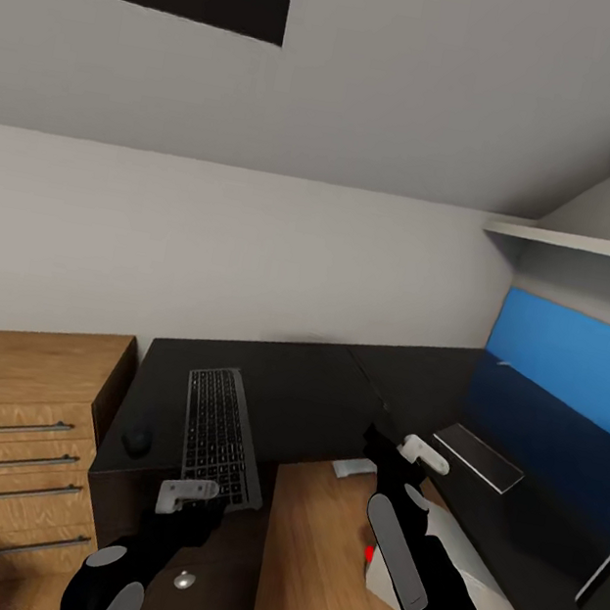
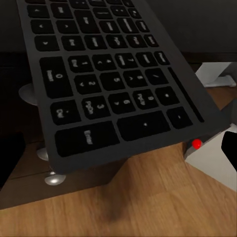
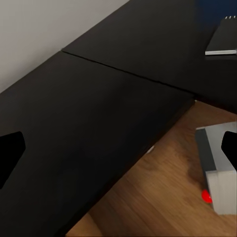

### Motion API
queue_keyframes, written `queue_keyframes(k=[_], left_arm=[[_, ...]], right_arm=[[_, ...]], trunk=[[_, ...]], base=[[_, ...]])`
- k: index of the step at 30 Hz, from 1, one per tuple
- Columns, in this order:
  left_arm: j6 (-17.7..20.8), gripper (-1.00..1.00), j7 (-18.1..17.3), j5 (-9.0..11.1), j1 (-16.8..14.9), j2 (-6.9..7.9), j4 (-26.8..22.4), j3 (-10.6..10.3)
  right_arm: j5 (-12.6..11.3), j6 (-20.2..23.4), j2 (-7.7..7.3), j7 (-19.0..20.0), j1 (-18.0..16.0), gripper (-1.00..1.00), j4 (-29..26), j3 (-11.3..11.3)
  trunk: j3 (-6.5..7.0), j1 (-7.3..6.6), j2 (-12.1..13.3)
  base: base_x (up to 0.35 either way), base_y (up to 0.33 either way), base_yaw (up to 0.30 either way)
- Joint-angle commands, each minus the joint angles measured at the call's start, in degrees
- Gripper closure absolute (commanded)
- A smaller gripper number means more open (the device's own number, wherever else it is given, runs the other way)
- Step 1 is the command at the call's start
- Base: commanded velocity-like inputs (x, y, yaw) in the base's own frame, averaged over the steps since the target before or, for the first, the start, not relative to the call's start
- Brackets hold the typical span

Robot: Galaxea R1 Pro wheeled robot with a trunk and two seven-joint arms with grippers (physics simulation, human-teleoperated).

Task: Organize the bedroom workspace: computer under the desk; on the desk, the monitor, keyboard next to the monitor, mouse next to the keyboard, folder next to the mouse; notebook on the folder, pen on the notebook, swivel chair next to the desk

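A black keyboard (image 1: 219, 435) lies lengthwise on the left wing of the black L-shaped desk (image 1: 329, 398), its near end overhanging the front edge. A black mouse (image 1: 136, 441) sits on the desk left of it. A blue panel runs along the wall behind the right wing, and a spiral notebook lies on that wing. A grey computer case (image 1: 455, 593) with a red light (image 2: 197, 144) lies on the floor by the desk. My left gripper (image 1: 195, 503) hovers open at the keyboard's (image 2: 108, 84) near end. My right gripper (image 1: 381, 454) hangs open over the desk's inner corner (image 3: 98, 113).
A wooden dresser (image 1: 5, 434) with bar handles stands left of the desk. A black drawer unit with a round knob (image 1: 184, 580) sits under the keyboard's end. White shelves (image 1: 574, 239) hang at the upper right. A small white thing (image 1: 354, 468) lies on the wood floor.
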Motion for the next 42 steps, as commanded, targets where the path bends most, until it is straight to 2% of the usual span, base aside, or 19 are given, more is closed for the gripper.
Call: queue_keyframes(k=[1, 10, 32, 42], left_arm=[[0.13, -1.0, 0.57, 0.6, -0.05, 0.0, -0.21, -0.05], [0.13, -1.0, 0.66, 0.6, -0.05, 0.0, -0.41, -0.04], [0.13, -1.0, 0.72, 0.6, -0.05, 0.0, -0.44, -0.04], [0.13, -1.0, 0.49, 0.6, -0.05, 0.0, -0.44, -0.04]], right_arm=[[-0.17, 0.29, -0.07, -0.41, -0.06, -1.0, -0.09, 0.14], [-0.17, 0.24, -0.08, -0.38, -0.06, -1.0, -0.11, 0.14], [0.06, 0.22, -0.16, -0.45, -0.06, -1.0, -0.09, 0.14], [0.06, 0.22, -0.16, -0.41, -0.06, -1.0, 0.19, 0.14]], trunk=[[0.02, -0.22, 0.36], [1.17, -2.2, 3.97], [5.07, -7.03, 12.8], [5.07, -7.03, 12.8]], base=[[0.0, 0.0, 0.0], [0.0, 0.0, 0.0], [0.0, 0.0, 0.0], [0.0, 0.0, -0.058]])
